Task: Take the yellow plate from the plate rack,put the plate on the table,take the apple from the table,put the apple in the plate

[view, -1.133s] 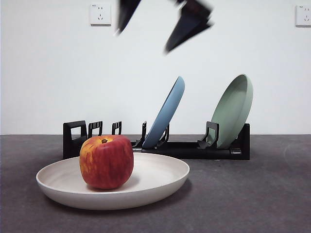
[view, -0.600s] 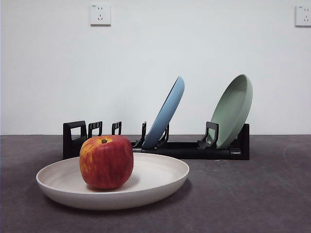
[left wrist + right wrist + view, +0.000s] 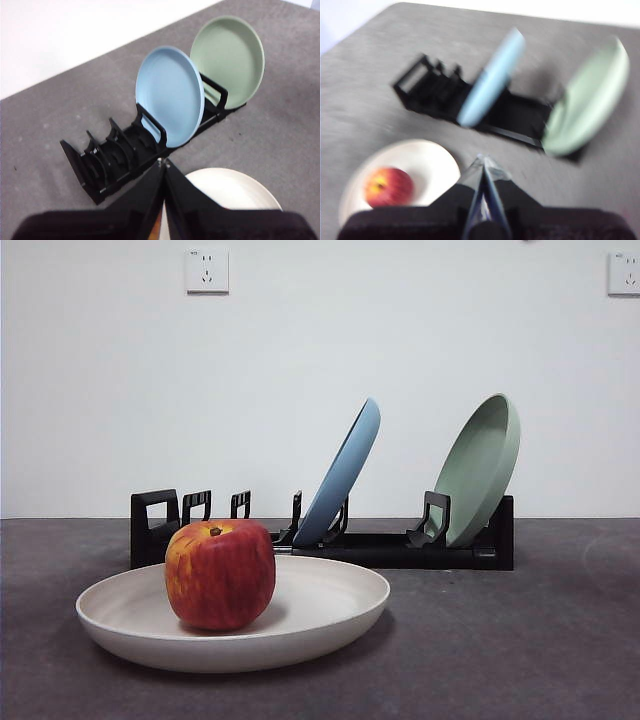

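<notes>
A red apple [image 3: 220, 574] sits upright, stem up, inside the yellow plate [image 3: 330, 612], left of the plate's middle, and the plate lies flat on the table [image 3: 520, 640] toward its front edge, just in front of the plate rack [image 3: 400, 545]. The rack runs along behind it: empty slots at its left end, then a blue plate [image 3: 345, 472] leaning in its holder, then a green plate [image 3: 482, 465] leaning at the right end. Judged from this, both halves of the job look done. The apple appears firm, smooth-skinned and fairly heavy for its size, likely to roll on its rounded sides if nudged, so any further hold would best go across its widest part from above. The plate looks stiff, light and matte, with a raised rim that offers the only thin edge to pinch; lifting it with the fruit aboard risks the apple sliding. No arm shows in the front view. In its wrist view the left gripper [image 3: 164, 167] hangs above the table over the plate's far rim, jaws pressed together and holding nothing. The right gripper [image 3: 482, 165], seen in a blurred wrist view, is likewise high above the table, jaws together and empty, touching neither plate nor apple.
</notes>
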Robot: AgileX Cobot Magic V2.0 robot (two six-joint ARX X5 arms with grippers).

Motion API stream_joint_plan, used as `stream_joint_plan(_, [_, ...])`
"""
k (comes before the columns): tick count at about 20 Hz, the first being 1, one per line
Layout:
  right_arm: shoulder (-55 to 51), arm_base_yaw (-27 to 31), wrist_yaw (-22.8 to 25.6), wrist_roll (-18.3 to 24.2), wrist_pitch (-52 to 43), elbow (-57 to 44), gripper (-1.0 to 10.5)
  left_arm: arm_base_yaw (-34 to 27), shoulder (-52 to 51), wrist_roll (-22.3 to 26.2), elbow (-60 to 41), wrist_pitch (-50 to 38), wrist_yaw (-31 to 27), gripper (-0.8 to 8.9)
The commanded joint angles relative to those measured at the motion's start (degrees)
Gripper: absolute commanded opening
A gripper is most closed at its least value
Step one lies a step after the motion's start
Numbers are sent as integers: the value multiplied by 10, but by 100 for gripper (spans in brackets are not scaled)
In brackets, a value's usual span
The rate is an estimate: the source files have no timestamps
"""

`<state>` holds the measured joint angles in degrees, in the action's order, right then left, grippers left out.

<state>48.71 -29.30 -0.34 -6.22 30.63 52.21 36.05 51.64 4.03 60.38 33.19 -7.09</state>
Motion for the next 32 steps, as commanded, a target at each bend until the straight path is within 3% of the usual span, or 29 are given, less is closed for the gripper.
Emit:
stream_joint_plan(1, [-51, -17, 24, -46, -21, -83, -12, -1, -43, -16, -68, -34, -1, -9])
stream_joint_plan(6, [-173, -84, 104, -109, -36, -215, -12, -1, -170, -92, -261, -118, -5, -9])
stream_joint_plan(10, [-212, -118, 130, -114, -35, -232, -12, -1, -241, -122, -337, -130, -18, -9])
stream_joint_plan(13, [-208, -118, 129, -115, -34, -232, -12, -1, -251, -123, -338, -134, -17, -9])
stream_joint_plan(20, [-206, -118, 127, -118, -31, -232, 1, -1, -247, -133, -338, -54, -17, -3])
stream_joint_plan(27, [-206, -118, 127, -118, -31, -232, 1, -2, -247, -132, -338, -52, -18, -3])
stream_joint_plan(32, [-206, -118, 127, -118, -31, -232, 1, -93, -318, -111, -338, -54, -15, -3])
